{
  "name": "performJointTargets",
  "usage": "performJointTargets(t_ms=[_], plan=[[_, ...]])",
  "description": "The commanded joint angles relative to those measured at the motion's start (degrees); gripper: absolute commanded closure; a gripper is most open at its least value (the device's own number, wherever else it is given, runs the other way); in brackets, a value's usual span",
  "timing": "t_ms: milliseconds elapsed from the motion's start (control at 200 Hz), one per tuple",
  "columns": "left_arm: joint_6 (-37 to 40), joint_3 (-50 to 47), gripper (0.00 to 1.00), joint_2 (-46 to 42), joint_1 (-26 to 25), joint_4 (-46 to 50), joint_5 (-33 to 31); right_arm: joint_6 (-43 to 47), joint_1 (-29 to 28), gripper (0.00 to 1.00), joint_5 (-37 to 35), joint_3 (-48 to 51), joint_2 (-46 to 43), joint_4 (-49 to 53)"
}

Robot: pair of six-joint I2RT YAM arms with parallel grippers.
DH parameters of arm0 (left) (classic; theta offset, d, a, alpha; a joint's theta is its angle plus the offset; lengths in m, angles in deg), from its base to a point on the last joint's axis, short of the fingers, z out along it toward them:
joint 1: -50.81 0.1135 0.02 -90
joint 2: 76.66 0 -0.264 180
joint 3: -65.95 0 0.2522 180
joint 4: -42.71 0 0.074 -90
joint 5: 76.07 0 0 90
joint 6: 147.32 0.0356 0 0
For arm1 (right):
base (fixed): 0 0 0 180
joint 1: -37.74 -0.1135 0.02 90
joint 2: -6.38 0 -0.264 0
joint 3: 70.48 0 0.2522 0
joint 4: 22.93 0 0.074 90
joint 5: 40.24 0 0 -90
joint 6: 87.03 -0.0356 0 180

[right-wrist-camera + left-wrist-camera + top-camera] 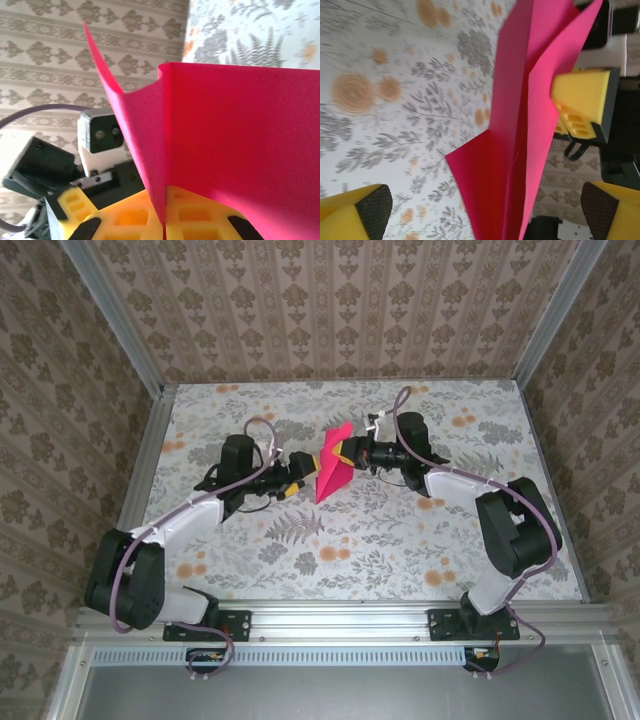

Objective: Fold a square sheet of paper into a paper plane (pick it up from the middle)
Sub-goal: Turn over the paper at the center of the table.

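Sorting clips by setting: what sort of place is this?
Likely a robot test enclosure, not a home: aluminium frame, wallpaper-print panels as walls, floral tablecloth.

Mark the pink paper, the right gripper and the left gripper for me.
pink paper [328,478], top view, its lower folded part.
right gripper [164,220], right wrist view, where it pinches the paper's edge.
left gripper [305,472], top view, between its fingertips.
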Motion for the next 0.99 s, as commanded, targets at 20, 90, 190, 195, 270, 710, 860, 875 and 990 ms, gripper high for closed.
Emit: performJointTargets(t_ms=[20, 90, 190, 195, 270, 710, 860, 875, 990], plan=[[-3.07, 1.17, 0.0, 0.42, -1.54, -7.69, 2.99, -7.99, -0.52, 0.91, 3.52, -1.95, -1.06, -8.56], [-4.33, 1.11, 0.01, 0.96, -2.49, -10.11, 3.59, -8.39, -0.71, 0.91, 3.8, -2.3, -1.19, -8.46], [-5.52, 1.21, 0.07, 1.41, -3.36, -12.8, 3.77, -9.04, -0.83, 0.9, 3.85, -2.44, -1.08, -8.06], [-5.58, 1.16, 0.07, 1.43, -3.37, -12.96, 3.79, -9.12, -0.8, 0.9, 3.83, -2.46, -1.08, -8.09], [-6.47, 0.62, 0.16, 1.29, -3.54, -15.42, 3.6, -9.38, -0.78, 0.91, 3.76, -2.28, -0.99, -7.95], [-3.72, 0.2, 0.54, -0.28, -3.29, -14.25, 1.43, -8.13, -0.84, 0.91, 4.24, -1.98, -0.29, -4.57], [-2.92, 0.42, 0.71, -0.25, -3.21, -15.05, 1.78, -7.46, -0.7, 0.89, 4.24, -2.04, -0.33, -3.32], [-2.86, 0.45, 0.71, -0.22, -3.2, -14.93, 1.78, -7.44, -0.7, 0.9, 4.27, -2.04, -0.37, -3.2], [-2.37, 0.59, 0.76, -0.3, -3.2, -14.47, 1.67, -7.06, -0.63, 0.87, 4.29, -2.23, -0.78, -2.39]])
